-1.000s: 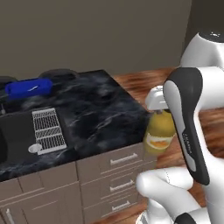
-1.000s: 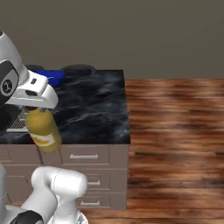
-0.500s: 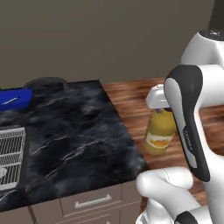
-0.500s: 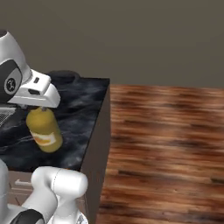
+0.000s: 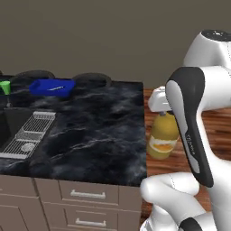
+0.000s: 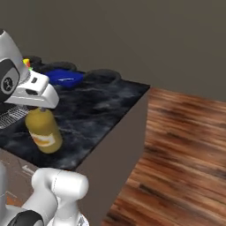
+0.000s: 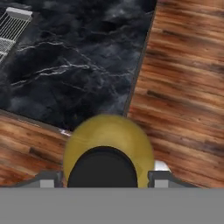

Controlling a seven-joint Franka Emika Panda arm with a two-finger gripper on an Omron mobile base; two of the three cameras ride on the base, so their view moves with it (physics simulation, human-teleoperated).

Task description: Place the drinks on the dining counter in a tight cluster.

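The gripper (image 6: 39, 107) is clamping the neck of the juice jug (image 6: 44, 131), which is hanging upright beneath the hand, off the floor. In the left base view the jug (image 5: 163, 135) is hanging just past the right edge of the black counter (image 5: 99, 131), over the wood floor (image 5: 216, 131), with the white arm (image 5: 191, 122) partly covering it. In the hand view the jug's dark cap (image 7: 103, 168) is sitting between the fingers (image 7: 48, 179), its yellow shoulders bulging around it, with the counter's right edge and floor below.

On the counter, a sink (image 5: 11, 131) is lying at the left with a wire rack (image 5: 31, 133) on its right side. At the far edge a blue bowl (image 5: 53, 86) is resting between dark burners (image 5: 92, 80), and a green cup (image 5: 4, 86) is standing to its left.
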